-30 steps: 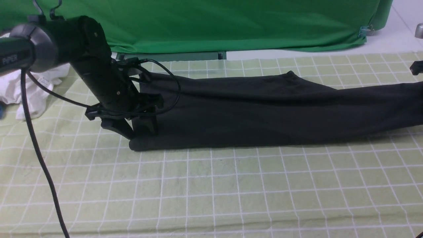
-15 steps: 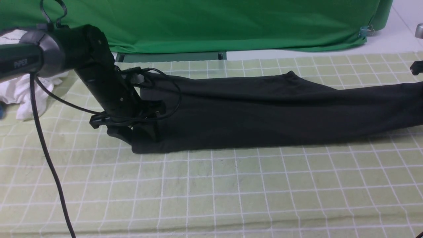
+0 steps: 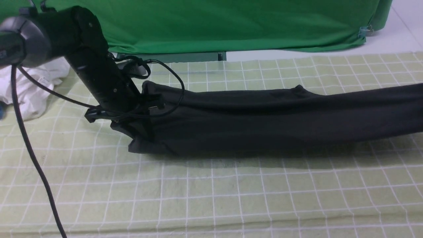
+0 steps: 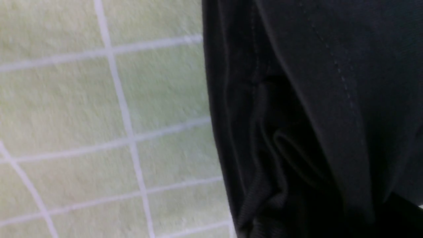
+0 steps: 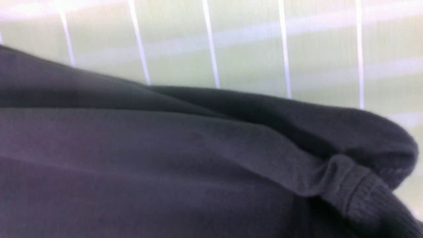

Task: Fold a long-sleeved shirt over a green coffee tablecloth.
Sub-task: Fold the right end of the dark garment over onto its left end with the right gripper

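Observation:
The long-sleeved shirt (image 3: 264, 122) is a long black band stretched across the green coffee tablecloth (image 3: 211, 191), hanging just above it with a shadow beneath. My left gripper (image 3: 137, 130) is shut on its left end, which is pulled up off the cloth. In the left wrist view black folds with a ribbed edge (image 4: 261, 185) cover the jaws, beside the tablecloth (image 4: 82, 99). The shirt's right end runs out of the front view, raised. My right gripper is outside the front view. In the right wrist view bunched fabric and a ribbed cuff (image 5: 366, 198) gather at its hidden jaws.
A crumpled white garment (image 3: 29, 89) lies at the far left behind my left arm. A dark green backdrop (image 3: 214, 23) hangs along the back, with a clip (image 3: 363, 31) at its right corner. My left arm's black cable (image 3: 33, 158) trails down over the tablecloth.
My left gripper has closed on the shirt's left end and lifted it. The whole shirt has risen off the tablecloth and drawn taut. The dark part at the right edge has left the front view.

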{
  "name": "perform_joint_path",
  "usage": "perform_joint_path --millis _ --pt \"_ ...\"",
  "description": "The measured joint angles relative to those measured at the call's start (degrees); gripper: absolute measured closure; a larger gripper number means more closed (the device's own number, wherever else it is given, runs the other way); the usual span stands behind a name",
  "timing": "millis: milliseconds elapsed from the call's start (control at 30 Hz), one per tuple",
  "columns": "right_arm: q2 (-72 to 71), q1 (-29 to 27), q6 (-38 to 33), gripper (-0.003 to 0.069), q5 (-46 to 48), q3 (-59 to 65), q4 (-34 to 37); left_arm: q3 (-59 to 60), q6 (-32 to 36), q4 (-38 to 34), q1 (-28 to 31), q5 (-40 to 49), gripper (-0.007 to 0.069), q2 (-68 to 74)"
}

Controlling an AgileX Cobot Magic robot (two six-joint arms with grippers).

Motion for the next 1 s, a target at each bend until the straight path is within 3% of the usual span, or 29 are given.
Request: perform_joint_path --millis 467,767,867,1000 --pt "-11.59 -3.88 -1.30 0.0590 -1.37 26.34 -4.55 22.14 0.00 2.37 -9.59 0.10 0.0530 -13.09" --pt "-14.21 -6.28 -1.43 0.0590 -2.12 29.43 -4.54 27.33 0.00 2.85 -9.70 -2.13 0.0528 -16.03" --pt "-14.21 -6.28 -1.50 0.0590 -2.30 29.43 -4.50 27.39 -0.07 2.85 -9.70 -2.36 0.0511 -16.09" --pt "-14.21 -6.28 -1.62 0.0590 -2.34 29.43 -4.13 25.35 0.76 7.45 -9.70 -0.31 0.0407 -16.09"
